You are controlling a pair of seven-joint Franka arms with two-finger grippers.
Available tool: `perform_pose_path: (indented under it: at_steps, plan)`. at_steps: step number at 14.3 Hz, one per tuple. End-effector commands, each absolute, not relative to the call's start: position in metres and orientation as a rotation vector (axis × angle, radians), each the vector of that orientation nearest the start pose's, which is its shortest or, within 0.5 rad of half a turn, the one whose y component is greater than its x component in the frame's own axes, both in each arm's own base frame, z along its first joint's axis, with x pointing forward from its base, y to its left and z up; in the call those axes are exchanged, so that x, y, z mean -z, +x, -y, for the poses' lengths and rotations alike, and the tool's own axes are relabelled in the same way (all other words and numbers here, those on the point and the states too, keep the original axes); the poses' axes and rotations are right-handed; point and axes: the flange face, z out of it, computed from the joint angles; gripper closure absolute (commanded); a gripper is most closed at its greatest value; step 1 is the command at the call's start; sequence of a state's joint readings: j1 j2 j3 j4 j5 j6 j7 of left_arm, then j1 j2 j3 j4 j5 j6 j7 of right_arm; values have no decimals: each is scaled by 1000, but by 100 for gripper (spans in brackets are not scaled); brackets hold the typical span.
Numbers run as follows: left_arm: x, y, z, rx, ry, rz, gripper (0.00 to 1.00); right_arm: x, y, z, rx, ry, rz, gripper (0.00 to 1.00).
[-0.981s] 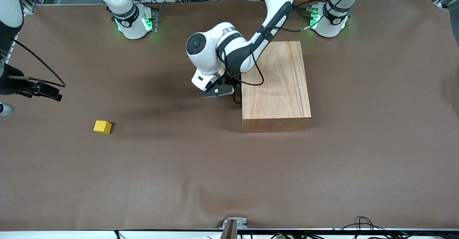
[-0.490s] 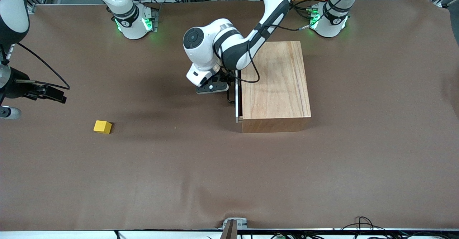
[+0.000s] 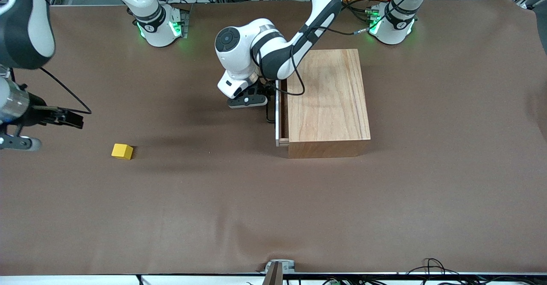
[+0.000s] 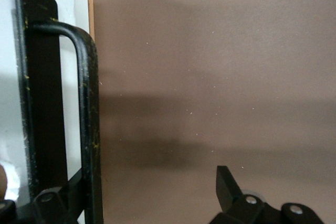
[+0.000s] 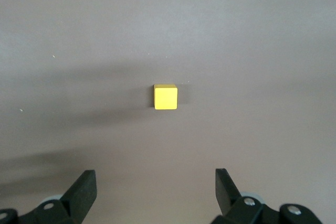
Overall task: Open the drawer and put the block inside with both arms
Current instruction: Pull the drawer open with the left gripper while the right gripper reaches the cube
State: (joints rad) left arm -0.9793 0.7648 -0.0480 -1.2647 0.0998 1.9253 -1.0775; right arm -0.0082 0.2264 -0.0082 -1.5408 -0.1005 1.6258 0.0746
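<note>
White arms [image 3: 273, 50], black joints, green-lit bases [image 3: 160, 28]

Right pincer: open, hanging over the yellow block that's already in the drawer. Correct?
Not quite. The right pincer is open above the block, but the block lies on the bare table, not in the drawer, as the front view shows.

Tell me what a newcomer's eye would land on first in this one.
Probably the big wooden box in the middle of the brown table, its drawer pulled out a crack, with the left gripper hooked on the black handle. Next, the small yellow block alone toward the right arm's end, nearer the front camera than the box, with the open right gripper above it.
</note>
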Motion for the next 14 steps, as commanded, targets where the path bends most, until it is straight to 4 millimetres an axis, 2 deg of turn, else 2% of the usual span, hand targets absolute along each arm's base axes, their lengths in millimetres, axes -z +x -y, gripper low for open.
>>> perform_pose_path:
  at_steps: [1, 4, 5, 6, 7, 9, 11, 14]
  plan:
    - [-294, 379, 643, 4, -3089, 10, 0, -504, 628, 26, -192, -3251, -156, 0]
    - [-293, 379, 647, 26, -3116, 9, 0, -504, 631, 45, -146, -3187, -228, 0]
    - [-289, 374, 652, 36, -3131, 4, 0, -486, 641, 48, -133, -3145, -244, 0]
    - [-287, 368, 658, 52, -3147, 5, 0, -459, 654, 42, -126, -3148, -220, 0]
    - [-288, 367, 660, 60, -3157, 9, 0, -446, 660, 43, -121, -3141, -216, 0]
    - [-290, 367, 662, 69, -3169, 5, 0, -438, 660, 41, -137, -3141, -230, 0]
    - [-293, 367, 665, 88, -3192, 5, 0, -413, 662, 50, -188, -3137, -242, 0]
    - [-292, 364, 672, 123, -3234, -9, 0, -388, 666, 61, -203, -3128, -265, 0]
